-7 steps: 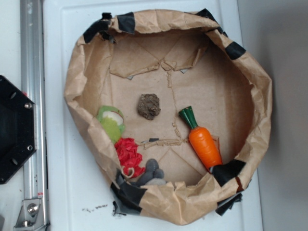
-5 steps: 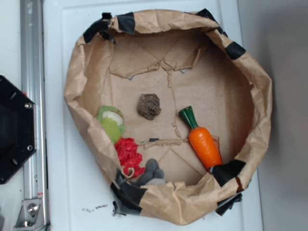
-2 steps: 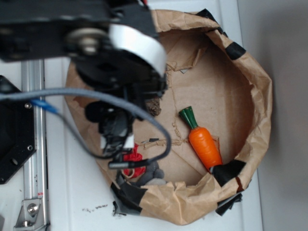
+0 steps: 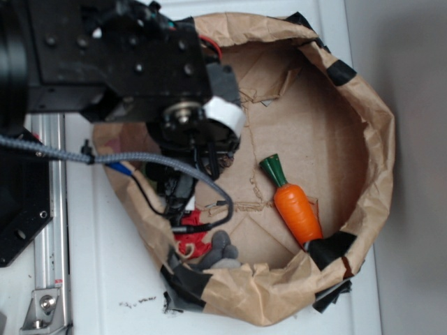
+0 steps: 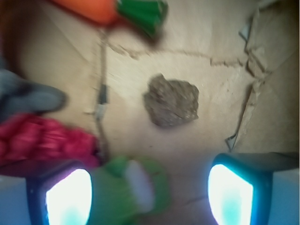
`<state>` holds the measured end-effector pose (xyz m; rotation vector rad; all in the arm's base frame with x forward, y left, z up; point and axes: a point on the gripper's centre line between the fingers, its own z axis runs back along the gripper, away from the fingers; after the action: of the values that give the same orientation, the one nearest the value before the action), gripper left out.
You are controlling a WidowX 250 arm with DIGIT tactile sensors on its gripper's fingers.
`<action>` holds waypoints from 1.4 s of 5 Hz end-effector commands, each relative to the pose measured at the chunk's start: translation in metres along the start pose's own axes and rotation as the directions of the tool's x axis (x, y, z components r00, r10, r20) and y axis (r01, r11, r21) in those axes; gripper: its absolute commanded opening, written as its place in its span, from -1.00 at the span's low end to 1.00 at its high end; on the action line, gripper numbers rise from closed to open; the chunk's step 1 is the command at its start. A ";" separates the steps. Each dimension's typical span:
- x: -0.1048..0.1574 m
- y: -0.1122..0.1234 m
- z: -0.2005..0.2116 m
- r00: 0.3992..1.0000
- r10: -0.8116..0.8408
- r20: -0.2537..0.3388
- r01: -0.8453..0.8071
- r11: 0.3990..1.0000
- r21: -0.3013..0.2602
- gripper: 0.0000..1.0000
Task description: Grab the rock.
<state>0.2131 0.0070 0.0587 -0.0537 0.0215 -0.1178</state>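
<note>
While the wrist view is blurred, the end effector (image 5: 149,194) appears spread open and empty, its two pads low in frame, with the small lumpy brown-grey rock (image 5: 171,101) lying ahead of the gap, untouched, on the floor of the crumpled brown paper basin (image 4: 377,132). An orange plastic carrot (image 4: 295,204) lies beyond.

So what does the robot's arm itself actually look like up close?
The arm is boxy matte black with small screws and a round metal hub by a white label. A grey braided cable loops beneath it, beside thin black wires and a blue connector. In the wrist view, the gripper has two dark fingers with glossy pads glaring white-blue.
</note>
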 end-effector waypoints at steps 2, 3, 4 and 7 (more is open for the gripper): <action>0.053 0.019 -0.017 0.993 -0.024 0.116 0.009 0.992 0.126 1.00; 0.048 0.017 -0.032 0.997 0.011 0.077 -0.020 0.993 0.118 -1.00; 0.045 0.010 -0.012 0.998 0.008 0.067 -0.019 0.984 0.178 -1.00; 0.043 0.004 0.138 0.901 0.237 0.363 -0.326 0.923 0.205 -1.00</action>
<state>0.2610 0.0058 0.1813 0.2003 -0.2504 0.1565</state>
